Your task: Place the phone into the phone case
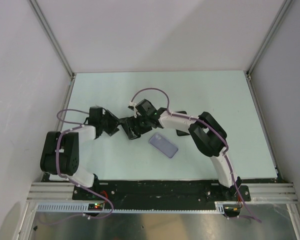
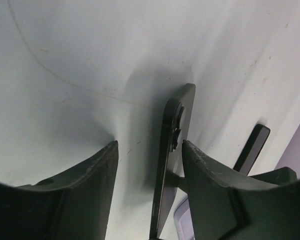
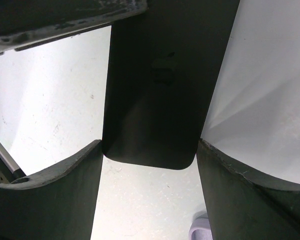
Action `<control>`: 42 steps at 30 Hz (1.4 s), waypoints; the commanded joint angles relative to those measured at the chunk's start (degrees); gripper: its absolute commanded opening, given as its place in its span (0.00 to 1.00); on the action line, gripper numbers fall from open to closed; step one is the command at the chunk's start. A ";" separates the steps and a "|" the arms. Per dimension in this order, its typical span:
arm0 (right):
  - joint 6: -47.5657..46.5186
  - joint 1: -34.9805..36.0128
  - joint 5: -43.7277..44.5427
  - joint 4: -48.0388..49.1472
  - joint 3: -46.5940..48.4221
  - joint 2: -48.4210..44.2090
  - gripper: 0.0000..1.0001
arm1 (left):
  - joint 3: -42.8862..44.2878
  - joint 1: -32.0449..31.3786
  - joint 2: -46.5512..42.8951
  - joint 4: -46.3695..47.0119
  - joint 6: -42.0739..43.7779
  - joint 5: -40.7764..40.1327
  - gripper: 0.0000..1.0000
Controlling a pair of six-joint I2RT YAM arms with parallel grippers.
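Note:
The black phone (image 3: pixel 160 100) hangs above the table between the two arms, its back with the logo facing the right wrist camera. My right gripper (image 3: pixel 149 145) is shut on the phone across its width, both fingers pressed on its long edges. In the left wrist view the phone (image 2: pixel 174 145) stands edge-on between the fingers of my left gripper (image 2: pixel 150 145). It sits close to the right finger, with a clear gap to the left finger. The lilac phone case (image 1: pixel 163 145) lies flat on the table just right of both grippers (image 1: pixel 132 127).
The pale table (image 1: pixel 215 100) is bounded by white walls with metal rails at the left, back and right. A corner of the lilac case (image 3: pixel 200 231) shows under the right gripper. Purple cables loop over both arms.

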 commanded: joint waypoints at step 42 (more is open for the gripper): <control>-29.25 21.73 44.23 39.09 -29.72 -20.32 0.81 | 3.02 -5.00 -16.92 -23.62 -6.91 7.15 0.00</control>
